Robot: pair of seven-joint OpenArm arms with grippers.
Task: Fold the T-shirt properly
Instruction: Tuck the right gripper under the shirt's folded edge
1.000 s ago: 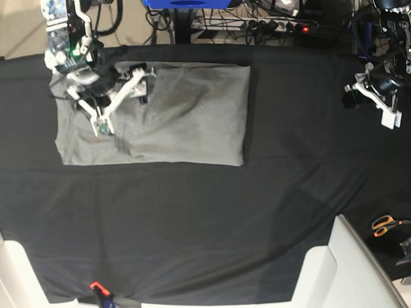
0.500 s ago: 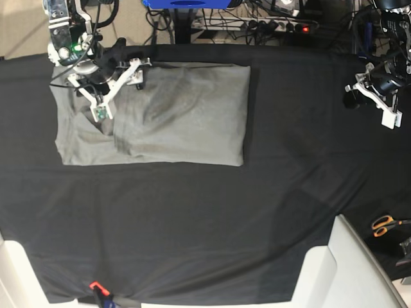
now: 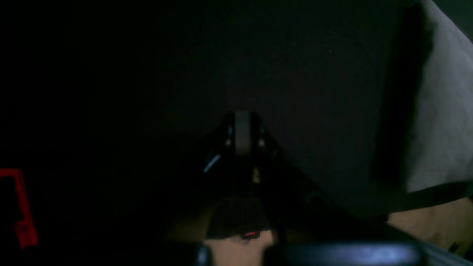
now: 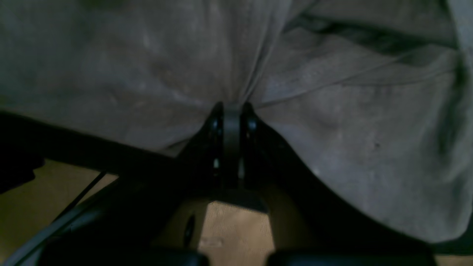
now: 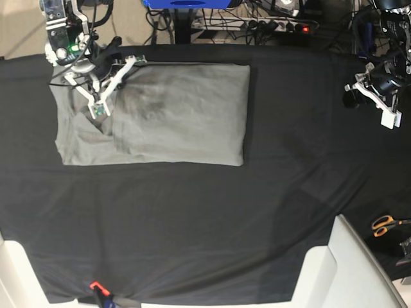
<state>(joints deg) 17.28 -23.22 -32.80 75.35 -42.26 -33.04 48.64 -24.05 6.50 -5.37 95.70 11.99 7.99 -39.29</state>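
Black table cloth (image 5: 192, 224) under T-shirt (image 5: 186, 115)

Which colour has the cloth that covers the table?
Black; the base view shows it best.

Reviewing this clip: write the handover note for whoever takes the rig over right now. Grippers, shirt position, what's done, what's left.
Right gripper: shut, pinching a bunch of the T-shirt fabric at a fold inside its left part, as the base view shows it.
Left gripper: shut, holding nothing, parked over the black table cloth at the far right of the base view.
T-shirt: lies on the cloth in the upper left of the base view, already folded into a rough rectangle; the left end is wrinkled and uneven.
Left to do: likely fold the gripped end over and smooth it, then release.
Scissors lie at the right edge, away from the work.
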